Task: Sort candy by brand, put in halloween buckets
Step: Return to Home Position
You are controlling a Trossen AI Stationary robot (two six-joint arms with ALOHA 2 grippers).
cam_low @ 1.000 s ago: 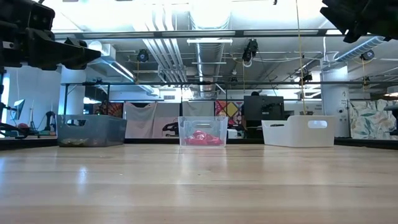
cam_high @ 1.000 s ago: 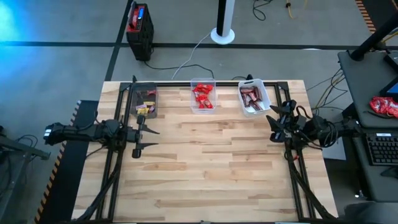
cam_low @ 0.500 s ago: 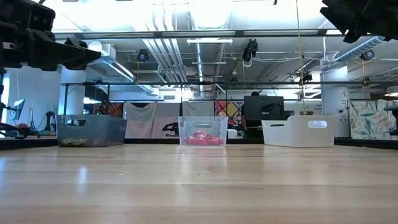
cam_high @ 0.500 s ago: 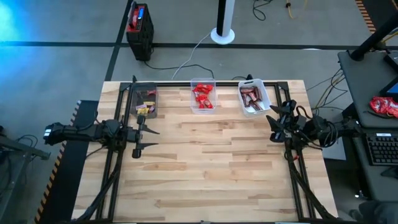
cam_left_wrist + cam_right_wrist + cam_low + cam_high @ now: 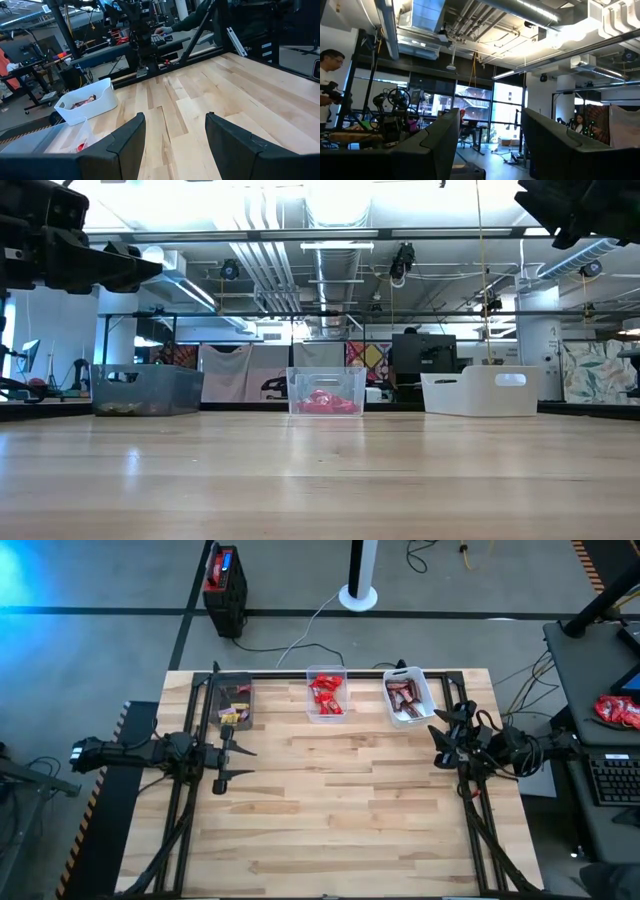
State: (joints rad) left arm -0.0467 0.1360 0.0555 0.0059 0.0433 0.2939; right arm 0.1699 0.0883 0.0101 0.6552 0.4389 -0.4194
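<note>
Candy (image 5: 325, 690) lies sorted in the high view, in three bins lined up along the far edge of the wooden counter (image 5: 330, 820). Yellow and pink pieces (image 5: 231, 716) are in the dark grey bin (image 5: 218, 705), red bars (image 5: 327, 702) in the clear bin (image 5: 310, 710), and brown bars (image 5: 403, 700) in the white bin (image 5: 428, 700). The left claw (image 5: 236, 764) hangs over the counter's left side, near the dark grey bin but apart from it. The right claw (image 5: 440, 745) hovers over the right side, close to the near corner of the white bin without touching it. A black-and-red box (image 5: 224, 578) stands on the floor beyond the counter.

The low view shows the bins in a row at the back: dark grey on the left, clear in the middle with red showing through its wall, white on the right. Both arms hang high above the boards, at the picture's upper corners.

In the left wrist view, the left claw's fingers (image 5: 125, 145) are spread wide with nothing between them. Past them lie the boards, the white bin with a brown bar inside, a corner of the clear bin, and the right arm (image 5: 140, 30) across the counter.

In the right wrist view, the right claw's fingers (image 5: 437, 140) are likewise wide apart and hold nothing. They are tilted up toward ceiling ducts and the room, where a person (image 5: 327, 70) stands at the edge.
</note>
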